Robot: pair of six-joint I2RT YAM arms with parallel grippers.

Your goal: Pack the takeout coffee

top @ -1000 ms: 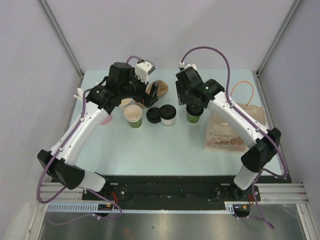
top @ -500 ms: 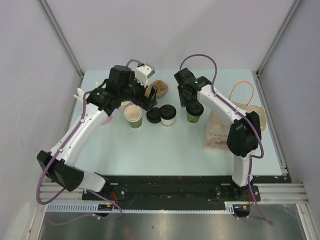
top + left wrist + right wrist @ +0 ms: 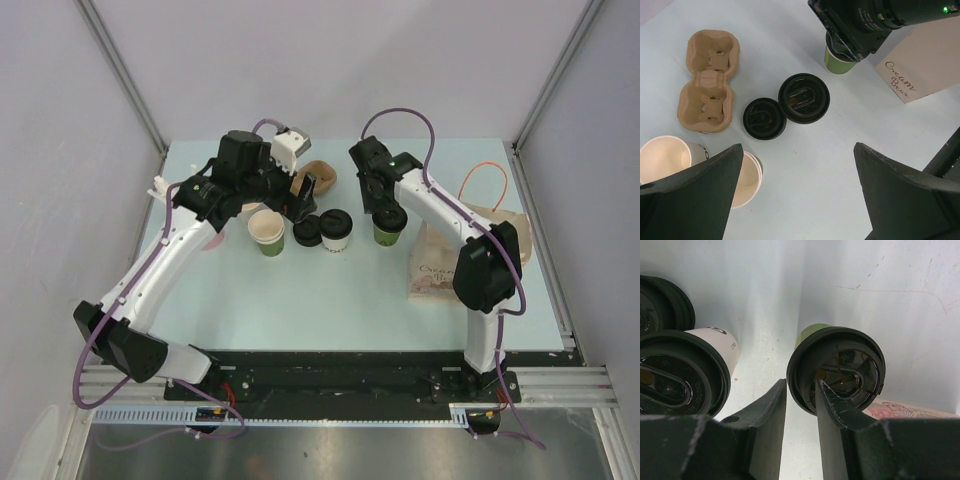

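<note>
The green-sided cup (image 3: 386, 230) with a black lid (image 3: 840, 370) stands right of the white-sided lidded cup (image 3: 336, 232), which also shows in the right wrist view (image 3: 675, 370). My right gripper (image 3: 385, 208) reaches down onto the green cup. Its jaws (image 3: 801, 382) are nearly closed, still apart above the lid's near rim, one finger over the lid and one outside it. My left gripper (image 3: 300, 195) is wide open and empty, hovering (image 3: 800, 200) above the table near the white cup (image 3: 804, 98). The green cup (image 3: 840, 62) is half hidden under the right gripper there.
A loose black lid (image 3: 307, 231) lies left of the white cup. Two lidless cups (image 3: 267, 230) (image 3: 250, 208) stand further left. A brown cardboard cup carrier (image 3: 318, 175) lies behind. A paper bag (image 3: 460, 260) lies at the right.
My right arm's elbow has swung in toward the middle while its gripper stays at the green cup. My left gripper has hardly moved.
</note>
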